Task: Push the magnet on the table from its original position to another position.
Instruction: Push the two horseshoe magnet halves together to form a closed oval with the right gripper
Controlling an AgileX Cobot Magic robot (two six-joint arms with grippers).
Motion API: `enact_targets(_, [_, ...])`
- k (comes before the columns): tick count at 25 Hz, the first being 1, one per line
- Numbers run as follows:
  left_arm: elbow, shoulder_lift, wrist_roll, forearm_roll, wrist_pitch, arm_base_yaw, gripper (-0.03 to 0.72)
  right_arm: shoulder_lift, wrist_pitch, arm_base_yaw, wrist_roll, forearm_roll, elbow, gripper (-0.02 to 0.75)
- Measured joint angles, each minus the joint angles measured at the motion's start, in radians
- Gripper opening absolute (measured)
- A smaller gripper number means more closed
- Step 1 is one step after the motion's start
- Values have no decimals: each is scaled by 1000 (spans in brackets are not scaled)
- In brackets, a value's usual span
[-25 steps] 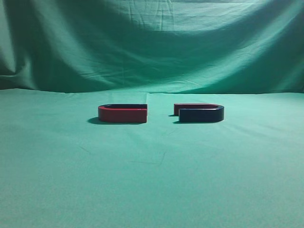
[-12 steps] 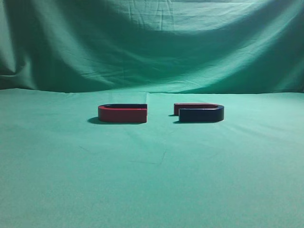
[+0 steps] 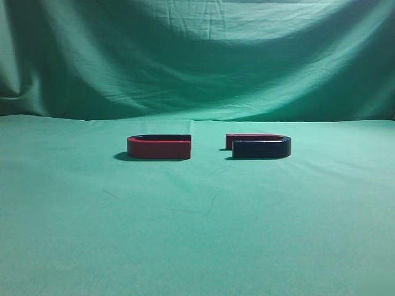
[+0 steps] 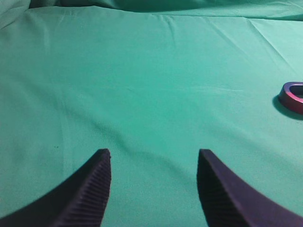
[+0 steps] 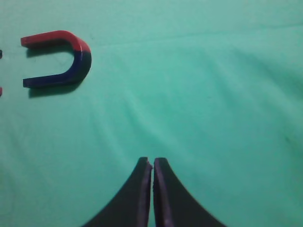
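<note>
Two horseshoe magnets lie flat on the green cloth, their open ends facing each other across a small gap. The left magnet [image 3: 159, 147] shows its red side; its curved end [image 4: 293, 96] peeks in at the right edge of the left wrist view. The right magnet [image 3: 259, 146] shows red behind and dark blue in front; in the right wrist view it [image 5: 61, 59] lies at the upper left, far from the jaws. My left gripper [image 4: 154, 163] is open and empty above bare cloth. My right gripper [image 5: 152, 163] is shut and empty. Neither gripper shows in the exterior view.
A green cloth [image 3: 197, 234] covers the table and rises as a draped backdrop [image 3: 197, 61] behind the magnets. Tips of the left magnet [image 5: 1, 71] show at the left edge of the right wrist view.
</note>
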Motion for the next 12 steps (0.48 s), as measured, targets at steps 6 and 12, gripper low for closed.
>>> enact_targets(6, [0, 0, 0, 0, 0, 0, 372, 206, 57, 133, -31, -9, -174, 0])
enact_targets(12, [0, 0, 0, 0, 0, 0, 372, 349, 64, 190, -33, -45, -318, 0])
